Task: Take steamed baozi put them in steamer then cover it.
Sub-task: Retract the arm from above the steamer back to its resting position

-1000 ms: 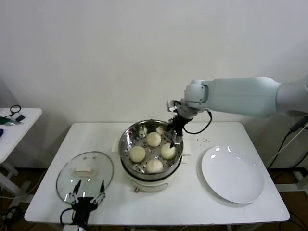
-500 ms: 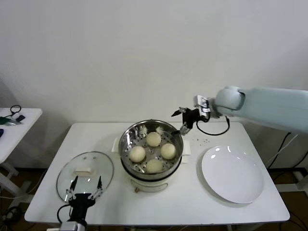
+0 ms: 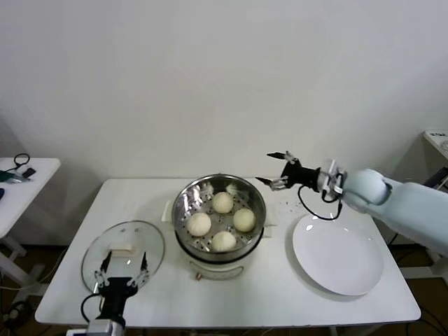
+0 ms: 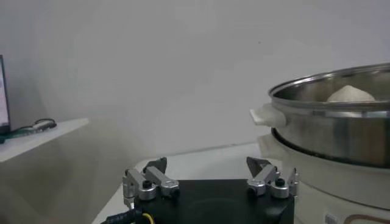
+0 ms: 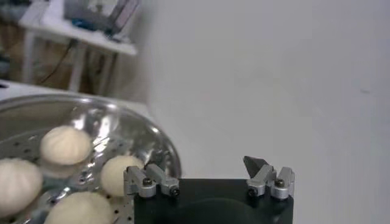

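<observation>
Left gripper (image 3: 123,275): fingers spread, empty, well above the near part of the glass lid (image 3: 123,253).
Right gripper (image 3: 281,170): open, empty, above the table beside the steamer (image 3: 220,215).
Baozi (image 3: 222,202): all four sat on the perforated tray.
Lid step: best grasped squarely across the cream handle (image 3: 121,249) (glass would slip), lifted level, centred over the steamer's rim.
White plate (image 3: 338,253): bare.

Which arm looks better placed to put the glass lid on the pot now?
Left. The left gripper hangs open above the glass lid, while the right gripper is empty beyond the steamer, which holds all four baozi.
</observation>
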Available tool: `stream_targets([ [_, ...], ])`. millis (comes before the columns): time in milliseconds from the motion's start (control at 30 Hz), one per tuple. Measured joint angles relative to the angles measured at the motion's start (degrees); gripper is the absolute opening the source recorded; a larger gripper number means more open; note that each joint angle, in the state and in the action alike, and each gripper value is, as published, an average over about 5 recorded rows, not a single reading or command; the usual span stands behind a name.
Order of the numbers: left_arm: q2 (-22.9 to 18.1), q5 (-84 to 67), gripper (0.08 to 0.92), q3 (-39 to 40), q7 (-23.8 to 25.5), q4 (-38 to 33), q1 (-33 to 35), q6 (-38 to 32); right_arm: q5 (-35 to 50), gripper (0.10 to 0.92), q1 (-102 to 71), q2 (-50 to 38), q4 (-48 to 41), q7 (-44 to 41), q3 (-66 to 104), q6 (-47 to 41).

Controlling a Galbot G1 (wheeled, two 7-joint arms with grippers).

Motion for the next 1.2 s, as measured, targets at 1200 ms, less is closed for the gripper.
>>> stream_targets([
  [1200,2.4,64.82,0.823,-5.03,0.45,7.69,-5.07,-1.46,-20.2,0.823,-74.51,18.57,7.45,4.47,82.43,-5.35],
])
